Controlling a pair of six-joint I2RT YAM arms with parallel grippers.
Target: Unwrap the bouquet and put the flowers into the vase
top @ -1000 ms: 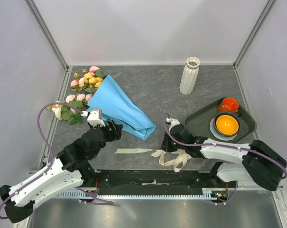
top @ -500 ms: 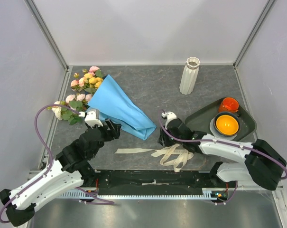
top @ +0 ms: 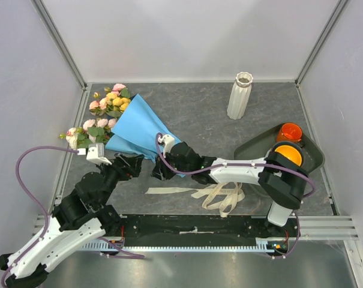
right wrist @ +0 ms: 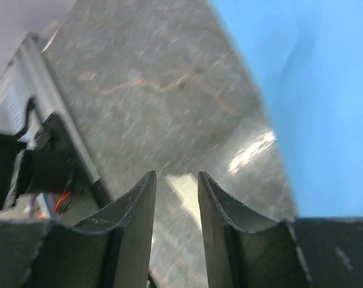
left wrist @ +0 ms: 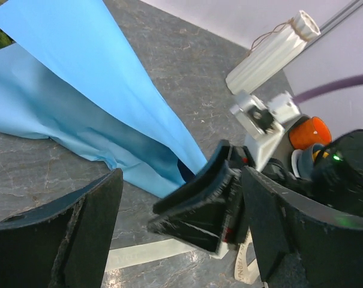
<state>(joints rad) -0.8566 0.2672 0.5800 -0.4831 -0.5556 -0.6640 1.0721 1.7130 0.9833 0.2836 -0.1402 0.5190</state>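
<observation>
Right gripper [right wrist: 176,180] jaws slightly apart, empty, at bouquet [top: 139,129] narrow end near table [top: 217,120] middle; left gripper [top: 134,162] wide apart; paper [left wrist: 79,78] probably light, floppy: pinch loose edge

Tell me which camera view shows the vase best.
The top external view: the vase stands whole and unobstructed at the back. The left wrist view shows it slanted near the upper edge. The right wrist view does not show it.
</observation>
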